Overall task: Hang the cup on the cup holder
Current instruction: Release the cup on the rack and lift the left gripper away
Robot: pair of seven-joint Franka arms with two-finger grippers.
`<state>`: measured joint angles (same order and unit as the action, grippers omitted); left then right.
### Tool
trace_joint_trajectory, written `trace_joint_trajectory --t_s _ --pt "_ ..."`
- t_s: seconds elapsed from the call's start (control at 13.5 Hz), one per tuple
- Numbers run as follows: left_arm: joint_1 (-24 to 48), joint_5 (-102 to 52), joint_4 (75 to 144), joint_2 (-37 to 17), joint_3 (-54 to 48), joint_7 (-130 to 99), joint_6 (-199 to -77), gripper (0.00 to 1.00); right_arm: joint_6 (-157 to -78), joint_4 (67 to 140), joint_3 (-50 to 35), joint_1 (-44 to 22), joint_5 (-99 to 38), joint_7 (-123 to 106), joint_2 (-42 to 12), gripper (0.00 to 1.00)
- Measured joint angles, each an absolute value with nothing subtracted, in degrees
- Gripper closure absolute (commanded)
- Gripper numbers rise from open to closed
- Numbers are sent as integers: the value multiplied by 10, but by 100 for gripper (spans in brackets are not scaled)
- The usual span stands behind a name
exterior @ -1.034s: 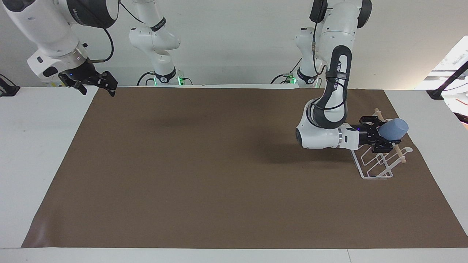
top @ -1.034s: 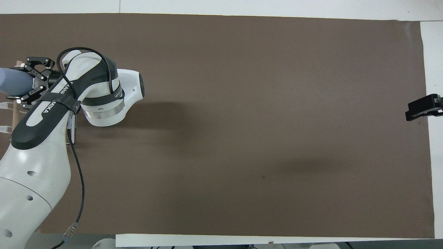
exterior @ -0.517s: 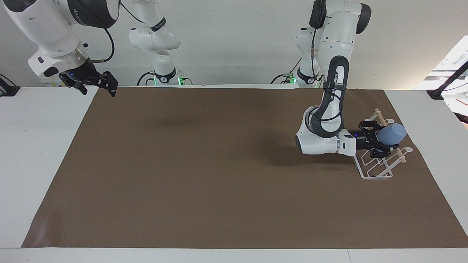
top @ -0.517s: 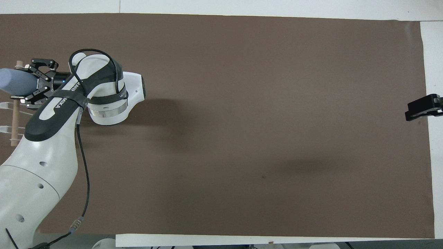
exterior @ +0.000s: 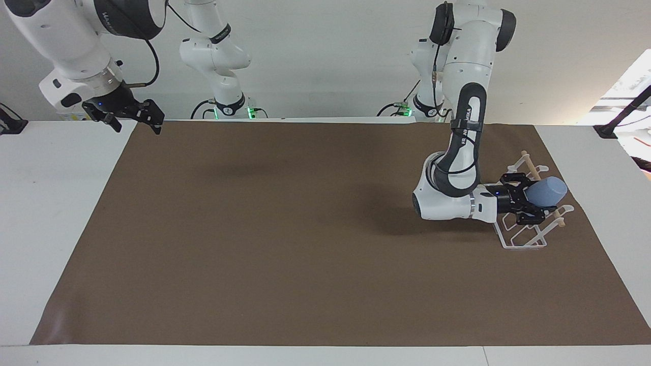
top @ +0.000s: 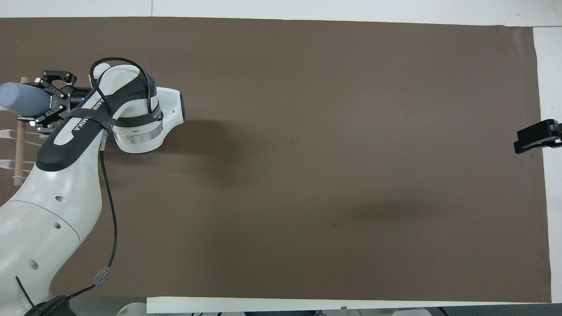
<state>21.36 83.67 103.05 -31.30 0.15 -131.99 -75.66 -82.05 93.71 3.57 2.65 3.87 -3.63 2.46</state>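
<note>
One cup [exterior: 548,192], gripped sideways near its rim by the left hand [exterior: 529,203], hangs over the holder [exterior: 524,239] at the left arm's end of the bench. It looks light, stiff and smooth, so a firm rim-end grip suits. Right hand [exterior: 133,118] waits.

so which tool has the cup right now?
The left tool, shut on the small light-blue plastic cup over the white wire cup holder. The right tool waits, holding nothing.

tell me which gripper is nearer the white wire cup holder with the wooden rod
Left. The left gripper is right over the white wire cup holder, gripping the light-blue plastic cup; the right gripper waits at the right arm's end.
</note>
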Motion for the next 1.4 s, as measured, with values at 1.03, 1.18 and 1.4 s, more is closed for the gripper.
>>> trace_joint_trajectory --t_s 1.03,1.18,1.4 --pt "200 762 953 -284 -1 -1292 -780 0 -820 937 36 26 39 -36 25 0" --pt "199 727 953 -250 0 -1241 -780 0 -821 937 36 26 39 -36 25 0" --pt "199 642 958 -193 -1 -1113 -802 0 -820 937 36 26 39 -36 25 0"
